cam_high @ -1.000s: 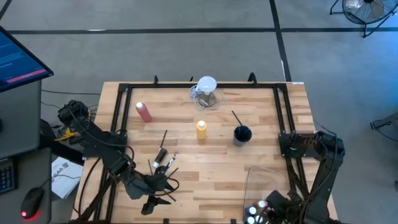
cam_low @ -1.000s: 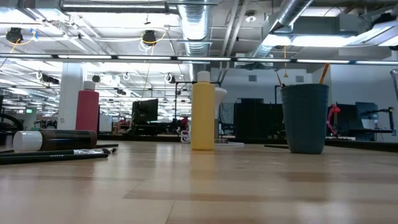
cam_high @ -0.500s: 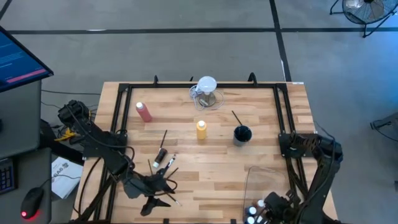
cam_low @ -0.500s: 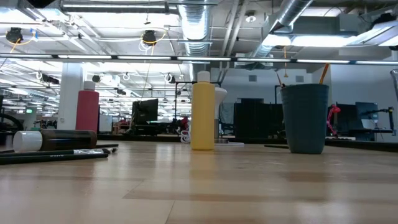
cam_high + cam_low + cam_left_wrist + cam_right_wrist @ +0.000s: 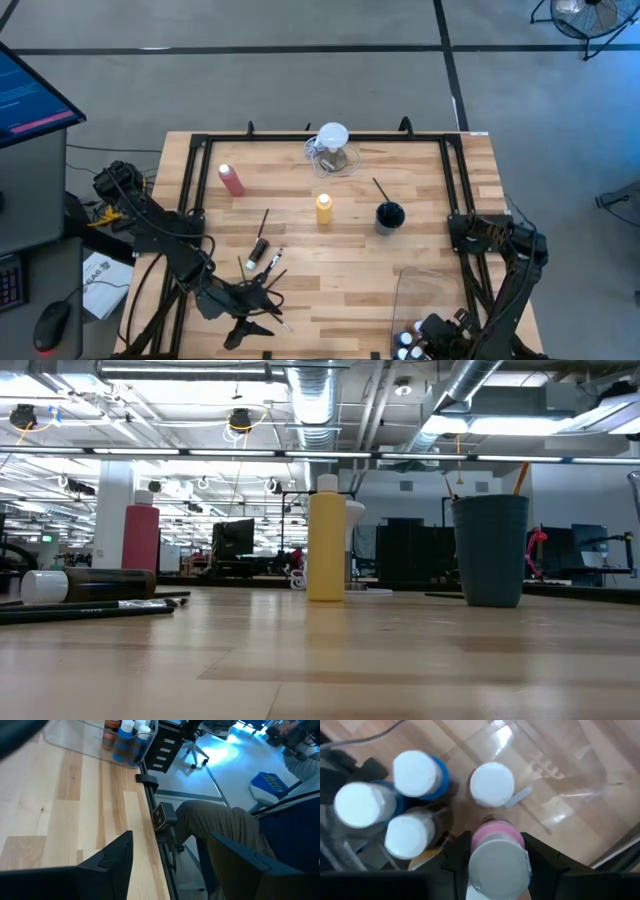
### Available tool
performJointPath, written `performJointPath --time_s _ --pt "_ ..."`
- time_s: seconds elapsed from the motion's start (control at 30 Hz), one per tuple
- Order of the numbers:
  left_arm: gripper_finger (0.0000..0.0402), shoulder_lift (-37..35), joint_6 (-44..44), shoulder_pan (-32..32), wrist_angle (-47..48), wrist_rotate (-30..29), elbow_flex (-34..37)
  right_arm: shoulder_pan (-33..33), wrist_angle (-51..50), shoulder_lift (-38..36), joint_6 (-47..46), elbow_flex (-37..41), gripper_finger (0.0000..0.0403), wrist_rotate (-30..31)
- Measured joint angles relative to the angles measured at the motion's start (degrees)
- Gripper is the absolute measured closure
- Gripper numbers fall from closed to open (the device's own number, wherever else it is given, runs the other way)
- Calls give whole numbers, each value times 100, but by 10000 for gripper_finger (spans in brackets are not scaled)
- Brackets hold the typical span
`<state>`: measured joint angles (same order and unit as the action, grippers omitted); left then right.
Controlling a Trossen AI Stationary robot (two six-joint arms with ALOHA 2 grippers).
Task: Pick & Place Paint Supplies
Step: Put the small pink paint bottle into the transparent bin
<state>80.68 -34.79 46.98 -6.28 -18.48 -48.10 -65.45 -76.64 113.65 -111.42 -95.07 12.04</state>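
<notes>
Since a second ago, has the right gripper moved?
Yes. The right gripper, closed on a pink bottle, has lowered a little near the table's near edge, by the right frame rail.

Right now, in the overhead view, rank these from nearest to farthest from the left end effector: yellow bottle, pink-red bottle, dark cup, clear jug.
From the left end effector at the table's near-left edge:
1. Yellow bottle, table centre.
2. Pink-red bottle, far left.
3. Dark cup, right of centre.
4. Clear jug, far edge.

One camera looks straight down on my table point(image 5: 330, 260); another sits level with its top, close to the yellow bottle point(image 5: 326, 538), which both share. Wrist cameras look past my fingers.
</notes>
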Motion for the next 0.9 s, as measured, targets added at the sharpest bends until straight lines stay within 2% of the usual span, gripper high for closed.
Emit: performJointPath --time_s 0.9 --pt "188 0 48 219 -142 -161 0 -18 -64 105 -305 2 267 -42"
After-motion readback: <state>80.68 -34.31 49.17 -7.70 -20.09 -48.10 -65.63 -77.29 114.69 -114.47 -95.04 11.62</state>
